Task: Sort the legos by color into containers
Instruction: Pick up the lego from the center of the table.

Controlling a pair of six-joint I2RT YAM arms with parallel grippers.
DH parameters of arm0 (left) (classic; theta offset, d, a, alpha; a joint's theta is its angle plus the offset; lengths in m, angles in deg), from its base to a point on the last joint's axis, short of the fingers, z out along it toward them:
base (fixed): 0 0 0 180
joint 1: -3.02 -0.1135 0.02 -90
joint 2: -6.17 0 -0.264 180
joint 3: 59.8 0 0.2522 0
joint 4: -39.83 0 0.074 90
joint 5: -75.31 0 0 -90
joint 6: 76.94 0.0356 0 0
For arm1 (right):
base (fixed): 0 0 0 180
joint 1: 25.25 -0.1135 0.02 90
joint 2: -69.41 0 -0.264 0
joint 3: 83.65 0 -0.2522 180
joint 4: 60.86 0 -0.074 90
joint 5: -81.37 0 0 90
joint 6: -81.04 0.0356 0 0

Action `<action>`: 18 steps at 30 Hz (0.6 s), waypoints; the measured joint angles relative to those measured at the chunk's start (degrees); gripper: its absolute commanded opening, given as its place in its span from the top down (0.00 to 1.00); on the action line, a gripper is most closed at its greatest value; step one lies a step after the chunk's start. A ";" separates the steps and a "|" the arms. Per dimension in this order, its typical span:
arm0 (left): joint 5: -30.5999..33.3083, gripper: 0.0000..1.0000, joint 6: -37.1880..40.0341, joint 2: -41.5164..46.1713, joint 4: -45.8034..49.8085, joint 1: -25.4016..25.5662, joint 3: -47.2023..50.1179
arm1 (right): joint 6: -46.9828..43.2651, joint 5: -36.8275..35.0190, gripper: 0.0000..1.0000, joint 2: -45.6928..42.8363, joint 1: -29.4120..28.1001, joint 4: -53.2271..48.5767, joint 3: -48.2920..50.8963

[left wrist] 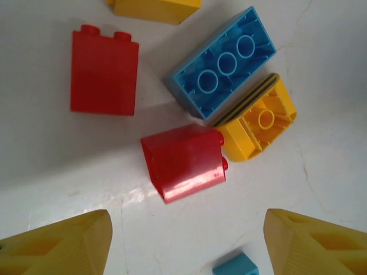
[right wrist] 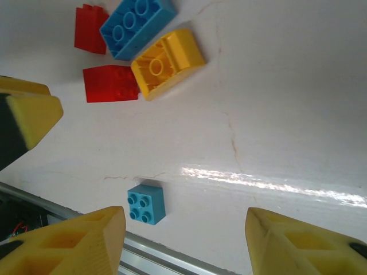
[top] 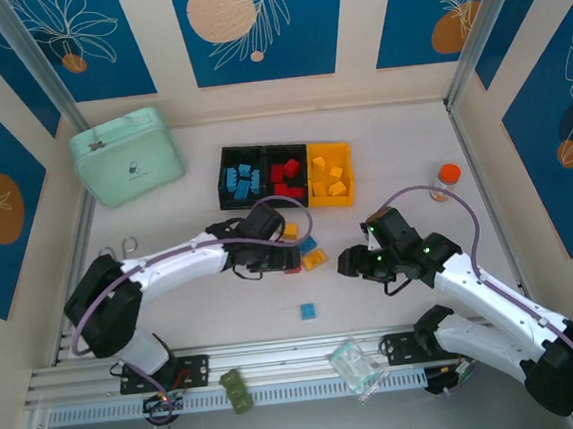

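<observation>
The left jaws are spread, with nothing pinched. Straight ahead of their gap, on the white table (left wrist: 51, 172), a glossy red sloped plastic brick (left wrist: 183, 163) is lying. Its far corner is touched by an upturned yellow curved plastic brick (left wrist: 261, 120), and an upturned light-blue oblong plastic brick (left wrist: 221, 63) lies just beyond. If the red one is taken as the target, the yellow neighbour could be caught or dragged when the jaws are closed, and the wrong colour carried off. The smooth slope could also be squeezed out of the grip.

The right jaws are likewise spread and empty. A small light-blue four-stud plastic brick (right wrist: 146, 203) lies ahead of them, off-centre toward one side of the gap, so it could be nudged aside rather than enclosed. The same cluster is flanked by both arms, so a collision cannot be ruled out. The joined row of two black and one yellow plastic bins (top: 331, 203) is set well beyond the left jaws, with sorted bricks inside.
</observation>
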 measured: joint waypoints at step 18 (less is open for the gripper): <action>5.53 0.56 3.04 -15.19 6.86 2.10 -10.43 | 0.17 1.73 0.43 -2.23 5.25 -0.57 3.37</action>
